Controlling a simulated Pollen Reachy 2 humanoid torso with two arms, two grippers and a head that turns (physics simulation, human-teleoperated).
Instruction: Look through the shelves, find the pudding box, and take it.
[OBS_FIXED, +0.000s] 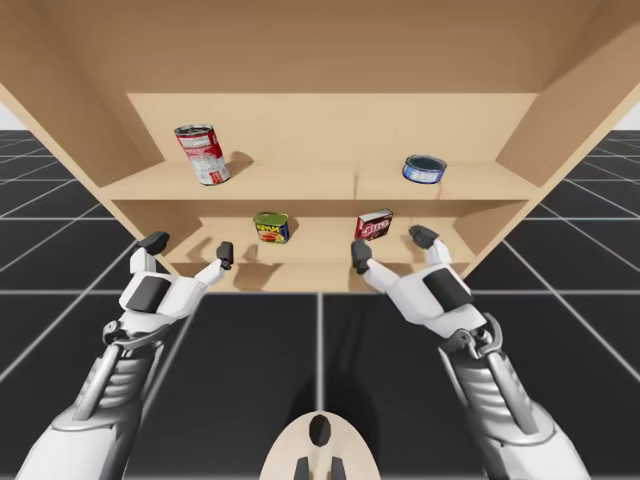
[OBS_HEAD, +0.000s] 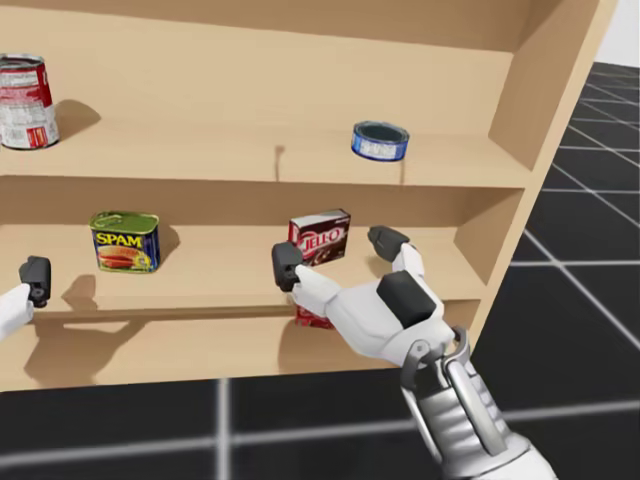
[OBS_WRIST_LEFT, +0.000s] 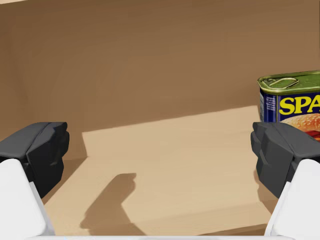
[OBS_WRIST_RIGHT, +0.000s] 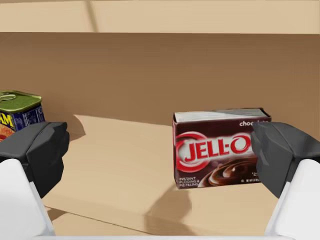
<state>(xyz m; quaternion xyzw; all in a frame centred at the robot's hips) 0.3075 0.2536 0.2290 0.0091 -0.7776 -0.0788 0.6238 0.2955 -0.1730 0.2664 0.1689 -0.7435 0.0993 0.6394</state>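
The pudding box (OBS_FIXED: 374, 224) (OBS_HEAD: 320, 238) (OBS_WRIST_RIGHT: 217, 147), dark red-brown with a white top, stands upright on the lower shelf. My right gripper (OBS_FIXED: 392, 246) (OBS_HEAD: 338, 253) (OBS_WRIST_RIGHT: 160, 155) is open just in front of it. The box lies ahead of the fingers, nearer the right-hand one, and neither finger touches it. My left gripper (OBS_FIXED: 190, 246) (OBS_WRIST_LEFT: 160, 150) is open at the shelf's front edge further left, with nothing between its fingers. A blue and green rectangular can (OBS_WRIST_LEFT: 292, 102) stands ahead of it, beyond its right-hand finger.
The rectangular can (OBS_FIXED: 271, 227) (OBS_HEAD: 125, 241) (OBS_WRIST_RIGHT: 20, 112) shares the lower shelf (OBS_FIXED: 310, 238), left of the box. On the upper shelf (OBS_FIXED: 300, 185) a red and white can (OBS_FIXED: 203, 153) (OBS_HEAD: 22, 100) stands at the left and a flat blue can (OBS_FIXED: 424, 168) (OBS_HEAD: 380, 140) sits at the right. The shelf's side wall (OBS_FIXED: 560, 110) rises at right.
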